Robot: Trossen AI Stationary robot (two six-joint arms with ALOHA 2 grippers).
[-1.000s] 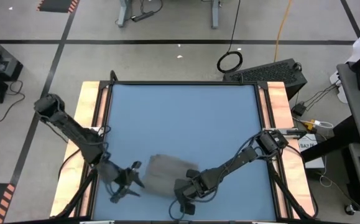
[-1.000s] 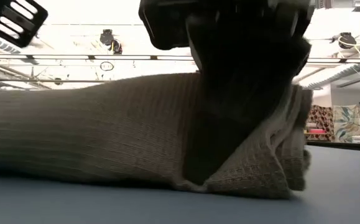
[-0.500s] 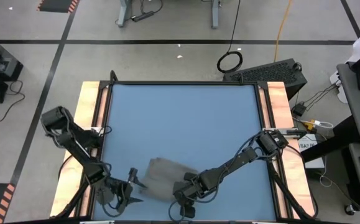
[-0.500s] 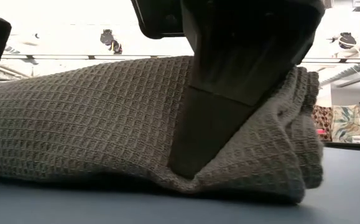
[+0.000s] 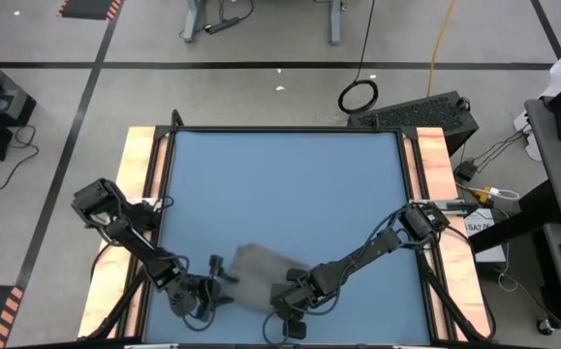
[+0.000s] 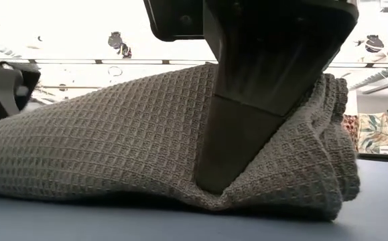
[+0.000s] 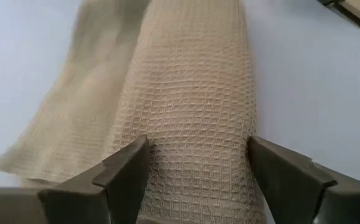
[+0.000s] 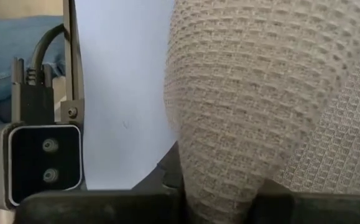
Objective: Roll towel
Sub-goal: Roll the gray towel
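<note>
Viewing lower centre, I see the right tool [image 5: 290,302] clamped on the towel [image 5: 256,271] and the left tool [image 7: 195,165] spread astride it.

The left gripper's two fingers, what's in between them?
The towel lies between the open left gripper's fingers, its rolled end filling the gap; the left wrist view shows it.

Towel [image 5: 257,272] on table's [image 5: 280,184] near edge — between both grippers.
</note>
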